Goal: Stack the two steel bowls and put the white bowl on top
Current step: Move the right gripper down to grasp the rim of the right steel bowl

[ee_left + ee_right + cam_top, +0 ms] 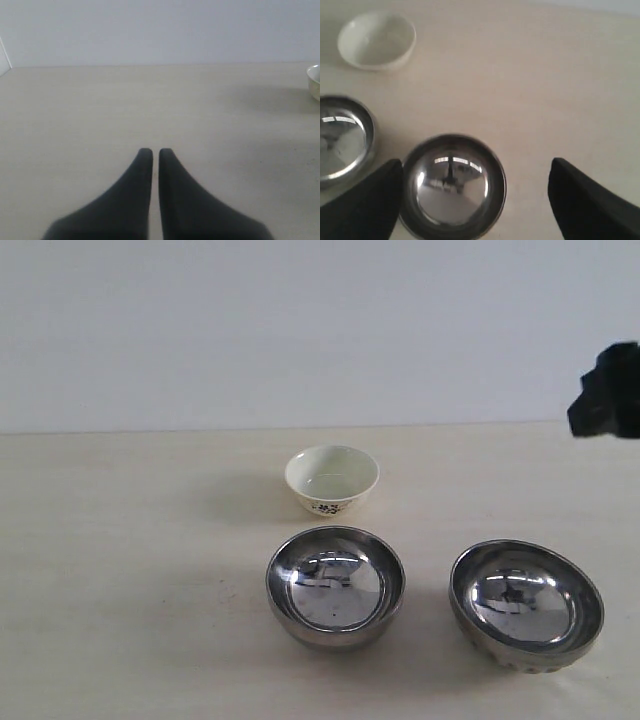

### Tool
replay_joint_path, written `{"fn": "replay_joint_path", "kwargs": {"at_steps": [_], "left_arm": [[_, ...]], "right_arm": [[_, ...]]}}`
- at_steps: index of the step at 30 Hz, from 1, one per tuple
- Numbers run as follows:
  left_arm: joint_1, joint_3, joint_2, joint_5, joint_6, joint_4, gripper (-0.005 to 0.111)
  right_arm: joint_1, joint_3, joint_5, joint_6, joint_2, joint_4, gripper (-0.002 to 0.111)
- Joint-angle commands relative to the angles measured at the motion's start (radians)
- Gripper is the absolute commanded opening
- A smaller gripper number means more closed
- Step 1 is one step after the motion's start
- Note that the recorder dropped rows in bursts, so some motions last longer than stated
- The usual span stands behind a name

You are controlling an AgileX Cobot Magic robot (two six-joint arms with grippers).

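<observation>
Two shiny steel bowls stand side by side near the front of the table: one in the middle (335, 586) and one to its right (526, 604). Behind them sits the small white bowl (332, 479) with a dark floral print. My right gripper (476, 167) hangs wide open high over the right steel bowl (453, 186), touching nothing; the other steel bowl (342, 145) and the white bowl (377, 40) also show there. In the exterior view only a dark part of the right arm (607, 392) shows. My left gripper (155, 151) is shut and empty over bare table, with the white bowl's rim (314, 80) far off.
The pale wooden table (130, 570) runs back to a plain white wall (300, 330). Only the three bowls stand on it.
</observation>
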Motion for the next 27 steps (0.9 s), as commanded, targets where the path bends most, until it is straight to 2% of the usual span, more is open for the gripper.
{"fn": "replay_joint_path", "kwargs": {"at_steps": [1, 6, 13, 19, 27], "left_arm": [[0.001, 0.004, -0.004, 0.001, 0.001, -0.003, 0.004], [0.001, 0.004, -0.004, -0.001, 0.001, -0.003, 0.004], [0.001, 0.004, -0.004, -0.001, 0.001, -0.003, 0.004], [0.001, 0.004, -0.004, -0.001, 0.001, -0.003, 0.004], [0.001, 0.004, -0.004, -0.001, 0.001, -0.003, 0.004]], "right_arm": [[0.002, -0.059, 0.158, -0.013, 0.182, -0.003, 0.071], [0.002, -0.057, 0.162, -0.039, 0.378, -0.003, 0.071], [0.0, -0.057, 0.021, -0.01, 0.531, -0.031, 0.071], [0.0, -0.057, 0.026, 0.243, 0.555, -0.321, 0.071], [0.0, -0.041, -0.012, 0.193, 0.627, -0.251, 0.071]]}}
